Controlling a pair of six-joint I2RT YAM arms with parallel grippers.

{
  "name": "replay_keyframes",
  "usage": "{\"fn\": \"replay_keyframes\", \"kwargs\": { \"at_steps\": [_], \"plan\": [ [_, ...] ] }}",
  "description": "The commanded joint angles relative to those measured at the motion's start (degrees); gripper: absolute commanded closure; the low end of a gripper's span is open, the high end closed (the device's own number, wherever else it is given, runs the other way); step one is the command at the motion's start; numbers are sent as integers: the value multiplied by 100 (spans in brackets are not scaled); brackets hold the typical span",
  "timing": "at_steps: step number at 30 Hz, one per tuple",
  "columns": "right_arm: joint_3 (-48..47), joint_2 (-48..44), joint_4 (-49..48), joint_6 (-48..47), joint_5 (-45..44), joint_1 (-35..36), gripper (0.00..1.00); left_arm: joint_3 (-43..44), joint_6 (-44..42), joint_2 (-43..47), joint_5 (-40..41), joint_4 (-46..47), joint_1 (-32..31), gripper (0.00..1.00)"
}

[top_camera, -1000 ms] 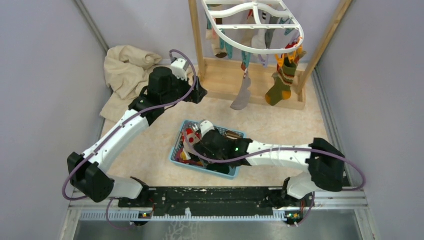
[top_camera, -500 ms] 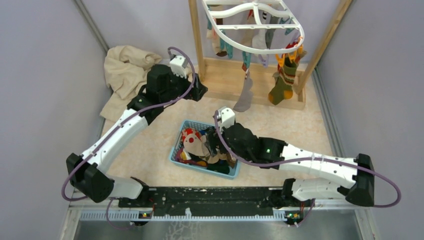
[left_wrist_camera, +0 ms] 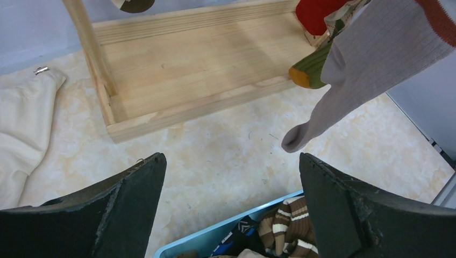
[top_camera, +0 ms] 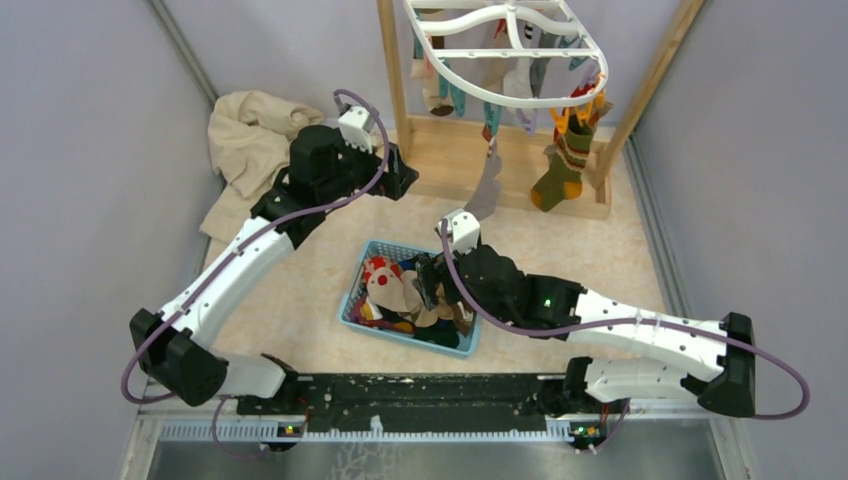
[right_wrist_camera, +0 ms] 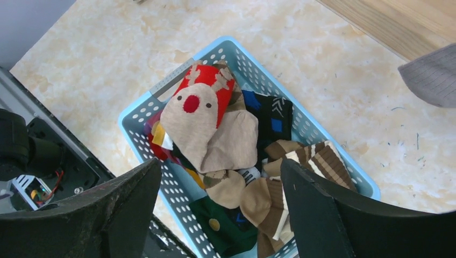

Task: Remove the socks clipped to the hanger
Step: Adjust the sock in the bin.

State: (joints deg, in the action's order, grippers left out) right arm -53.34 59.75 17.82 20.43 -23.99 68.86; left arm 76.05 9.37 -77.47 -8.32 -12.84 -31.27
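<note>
Gaping right gripper (right_wrist_camera: pixel 219 166): empty, poised above the blue basket (right_wrist_camera: pixel 134 121)
Left gripper (left_wrist_camera: pixel 231 161): wide open, empty, facing the grey sock (left_wrist_camera: pixel 365 70)
Done: many socks (right_wrist_camera: pixel 199 115) in basket
Remaining: several clipped on the white hanger (top_camera: pixel 510 52)
Change: right gripper has lifted off the pile; left jaws wider

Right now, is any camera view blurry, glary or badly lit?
Top external: even light, no glare, white plastic oval hanger cropped at the top. Left wrist: sharp; hanging grey ribbed sock looms large. Right wrist: light-blue perforated basket crisp, black end effector fingers nearly featureless.
</note>
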Motion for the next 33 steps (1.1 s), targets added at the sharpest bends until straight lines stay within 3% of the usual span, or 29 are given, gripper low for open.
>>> {"fn": "replay_keyframes", "kwargs": {
  "at_steps": [1, 22, 33],
  "plan": [
    [-352, -20, -46, -118, -197, 60, 18, 168, -107, 14, -170, 33, -35, 1],
    [-596, 471, -85, 364, -1143, 57, 13, 898, 19, -37, -337, -129, -35, 1],
    [-255, 368, 241, 941, -1666, -23, 16, 1053, 420, -241, -431, 615, -141, 1]
  ]
}}
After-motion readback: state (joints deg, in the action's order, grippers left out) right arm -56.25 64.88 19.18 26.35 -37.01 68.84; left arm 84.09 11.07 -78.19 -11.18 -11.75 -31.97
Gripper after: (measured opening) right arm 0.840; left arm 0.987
